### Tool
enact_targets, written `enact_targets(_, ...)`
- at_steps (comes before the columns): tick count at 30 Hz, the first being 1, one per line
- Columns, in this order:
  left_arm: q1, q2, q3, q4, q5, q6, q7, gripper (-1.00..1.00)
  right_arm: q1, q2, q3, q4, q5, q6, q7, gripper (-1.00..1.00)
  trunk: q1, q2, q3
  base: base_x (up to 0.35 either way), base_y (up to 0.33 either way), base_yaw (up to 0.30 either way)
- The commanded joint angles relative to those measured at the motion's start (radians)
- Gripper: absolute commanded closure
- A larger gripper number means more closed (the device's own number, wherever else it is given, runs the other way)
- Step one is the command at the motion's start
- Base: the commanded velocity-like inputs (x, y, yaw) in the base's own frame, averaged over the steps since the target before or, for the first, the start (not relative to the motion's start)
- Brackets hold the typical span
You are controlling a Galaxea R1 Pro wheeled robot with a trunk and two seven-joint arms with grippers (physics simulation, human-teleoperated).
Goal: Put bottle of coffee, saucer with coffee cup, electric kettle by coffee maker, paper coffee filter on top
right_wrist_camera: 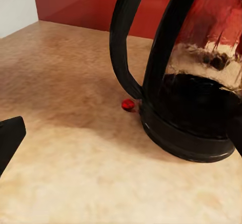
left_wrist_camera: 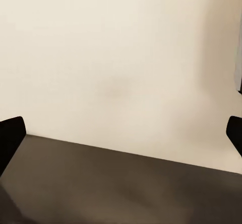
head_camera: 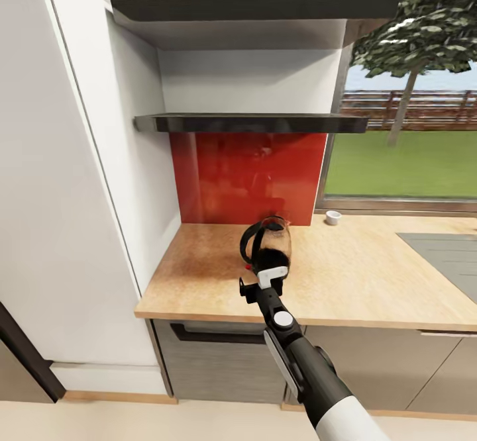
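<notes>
Just in front of the electric kettle [head_camera: 267, 249], the right gripper [head_camera: 263, 283] hangs with fingers spread apart, clamped on nothing. That kettle stands upright on the kitchen countertop [head_camera: 371, 282], before a red backsplash [head_camera: 248, 176]. Beyond it, a small white cup [head_camera: 333, 217] sits near the window. Two dark shelves [head_camera: 252, 123] hang above.

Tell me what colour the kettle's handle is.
Black. The electric kettle has a looping black handle, clearest in the right wrist view.
</notes>
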Motion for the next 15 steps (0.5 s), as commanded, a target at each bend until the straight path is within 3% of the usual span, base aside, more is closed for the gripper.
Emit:
enact_targets(1,-0.001,0.0,-0.008,0.001,0.003,0.002,0.002,-1.0,-0.001,0.0,0.002,-0.001,0.004,0.007,-0.005,-1.0,0.001,-0.002,-0.002,0.066,0.084,0.0)
enact_targets(10,0.0,0.0,-0.008,0.001,0.003,0.001,0.002,-1.0,-0.001,0.0,0.004,-0.006,-0.007,0.006,-0.014,-1.0,0.001,-0.002,-0.002,0.039,0.047,0.0)
enact_targets(15,0.0,0.0,-0.007,0.002,0.005,0.001,0.005,-1.0,-0.001,0.0,0.005,-0.011,-0.058,0.007,-0.102,-1.0,0.001,-0.002,-0.002,0.001,0.001,0.0)
